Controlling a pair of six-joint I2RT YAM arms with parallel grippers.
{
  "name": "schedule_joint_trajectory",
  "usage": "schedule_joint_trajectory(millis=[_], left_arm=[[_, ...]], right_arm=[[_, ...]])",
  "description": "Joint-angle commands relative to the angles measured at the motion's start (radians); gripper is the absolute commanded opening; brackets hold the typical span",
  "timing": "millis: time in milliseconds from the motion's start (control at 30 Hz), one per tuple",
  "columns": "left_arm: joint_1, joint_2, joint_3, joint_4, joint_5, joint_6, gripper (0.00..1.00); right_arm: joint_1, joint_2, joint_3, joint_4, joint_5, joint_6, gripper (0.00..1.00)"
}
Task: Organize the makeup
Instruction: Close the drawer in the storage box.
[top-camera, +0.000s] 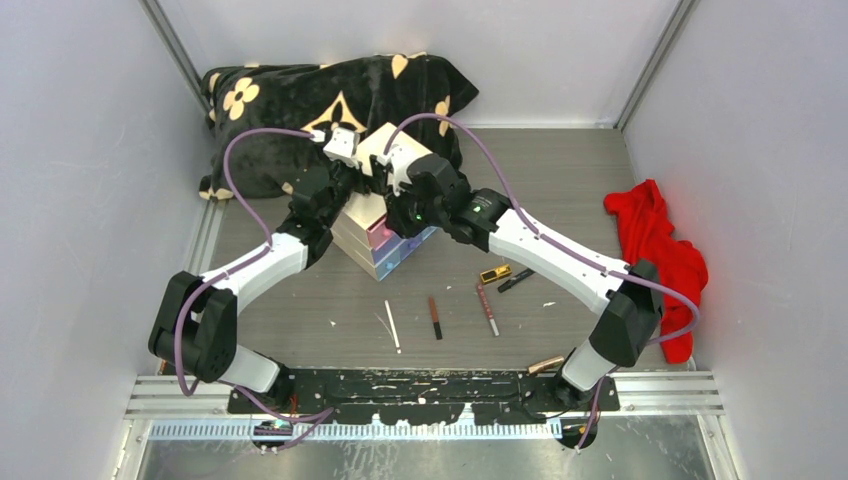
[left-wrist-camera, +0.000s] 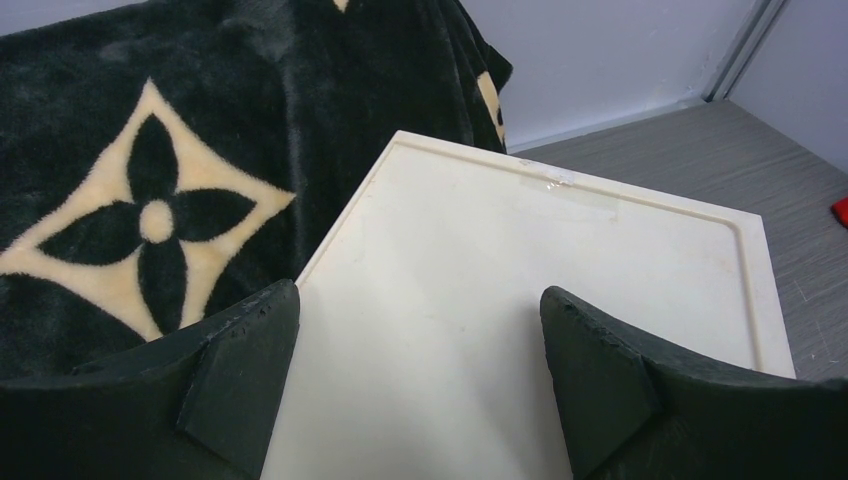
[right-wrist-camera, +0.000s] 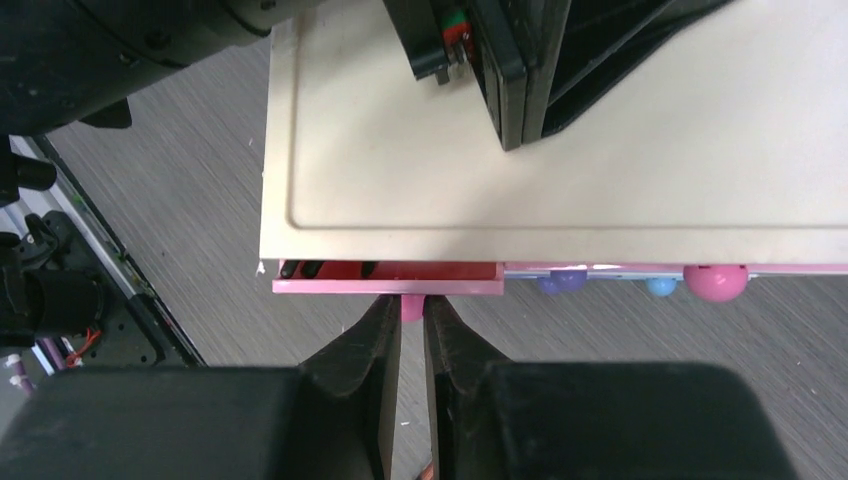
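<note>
With right fingers (right-wrist-camera: 375, 350) pinching round pink drawer knob (right-wrist-camera: 411, 305), reaches level at cream plastic box (right-wrist-camera: 600, 180), left fingers (left-wrist-camera: 250, 360) spread above.

Loose makeup lying flat on the grey table (top-camera: 300, 320), lower centre of the overhead view.
A thin white pencil (top-camera: 392, 326), a red-brown pencil (top-camera: 435, 317) and a red-and-white pencil (top-camera: 487, 308) lie roughly parallel, apart from one another. Up and right of them, a black-gold compact (top-camera: 494, 273) lies just beside a black tube (top-camera: 515, 280). A gold tube (top-camera: 546, 365) lies alone at lower right. Dark sticks (right-wrist-camera: 300, 268) show inside the slightly open pink drawer (right-wrist-camera: 388, 286).
</note>
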Motion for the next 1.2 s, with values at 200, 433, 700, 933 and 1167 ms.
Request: schedule_joint_trajectory(millis=[200,433,700,933,1167], left_arm=[[0.02,0.101,-0.104,-0.385,-0.066,-0.127,0.9],[0.02,0.101,-0.092,-0.4,-0.07,-0.121,0.92],[0.019,0.113,-0.076,-0.413,-0.073,-0.114,0.92],[0.011,0.123,-0.071,-0.416,-0.083,-0.11,0.93],[0.009,0.129,-0.068,-0.416,-0.085,-0.109,0.94]], right_arm=[[-0.008,0.001,0.053,0.164,0.027,-0.045,0.25],[-0.013,0.017,0.092,0.093,0.024,-0.043,0.27],[-0.013,-0.147,-0.129,0.051,0.138,-0.068,0.46],[-0.04,-0.174,-0.31,0.09,0.153,-0.108,0.49],[-0.067,-0.162,-0.381,0.2,0.138,-0.153,0.48]])
